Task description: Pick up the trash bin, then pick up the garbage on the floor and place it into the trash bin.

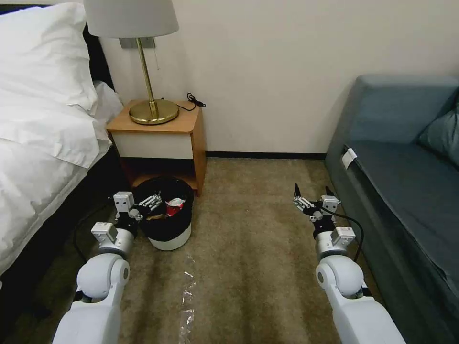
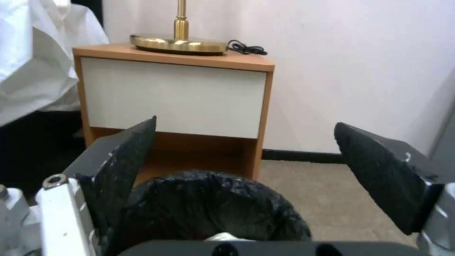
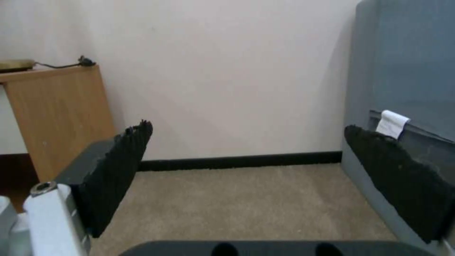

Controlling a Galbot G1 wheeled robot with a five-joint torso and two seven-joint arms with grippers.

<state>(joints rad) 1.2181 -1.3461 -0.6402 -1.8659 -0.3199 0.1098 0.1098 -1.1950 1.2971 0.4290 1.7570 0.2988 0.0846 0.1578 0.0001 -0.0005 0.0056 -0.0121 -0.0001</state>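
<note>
l gripper [image 1: 140, 204] open by bin [image 1: 168, 234]

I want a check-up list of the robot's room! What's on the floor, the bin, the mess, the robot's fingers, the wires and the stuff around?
Surface: tan carpet, with a shiny clear strip lying on it near the robot's base.
Job's things: trash bin stands upright on the carpet before the nightstand, black bag over its rim; a red packet and some brownish litter lie inside.
Clutter: nothing seen loose on the carpet besides the strip.
Grippers: left gripper at the bin's rim, fingers open; right gripper held over bare carpet, fingers open, empty.
Cables: black cord on the nightstand; a black cable along the right wrist.
Surroundings: bed on the left, brass lamp, blue sofa on the right.
</note>
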